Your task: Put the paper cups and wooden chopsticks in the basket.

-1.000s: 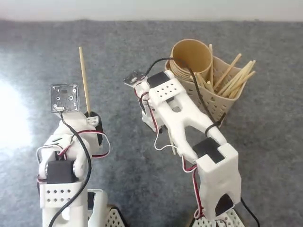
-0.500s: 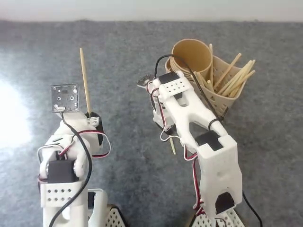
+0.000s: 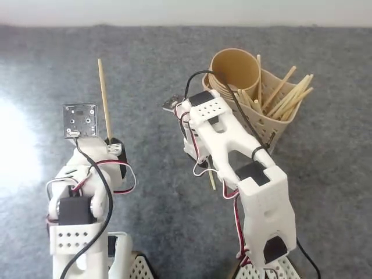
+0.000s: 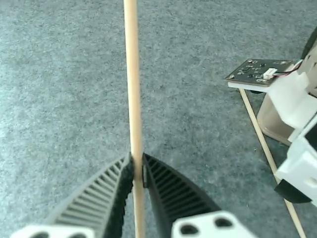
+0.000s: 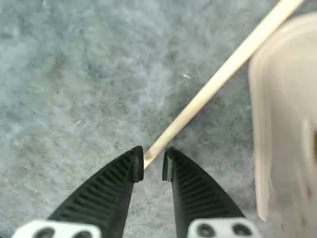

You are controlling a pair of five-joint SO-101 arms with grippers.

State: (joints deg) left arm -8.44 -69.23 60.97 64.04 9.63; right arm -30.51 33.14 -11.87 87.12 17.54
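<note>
Right wrist view: my right gripper (image 5: 152, 166) is standing parted, straddling the loose chopstick (image 5: 218, 79) lying just beside the basket (image 5: 282, 124). Closing this shallow is risking a pivot or slip-out. My left gripper (image 4: 137, 167) is clenching a second chopstick (image 4: 131, 74), well apart from the basket.

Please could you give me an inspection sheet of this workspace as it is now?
Surface: grey mat.
Job's things: basket holds stacked paper cups and many chopsticks; a loose chopstick lies beside it.
Clutter: nothing seen.
Grippers: left gripper shut on a single chopstick; right gripper open, the loose chopstick between its tips.
Cables: wires loop along both arms.
Surroundings: pale wall beyond the mat.
</note>
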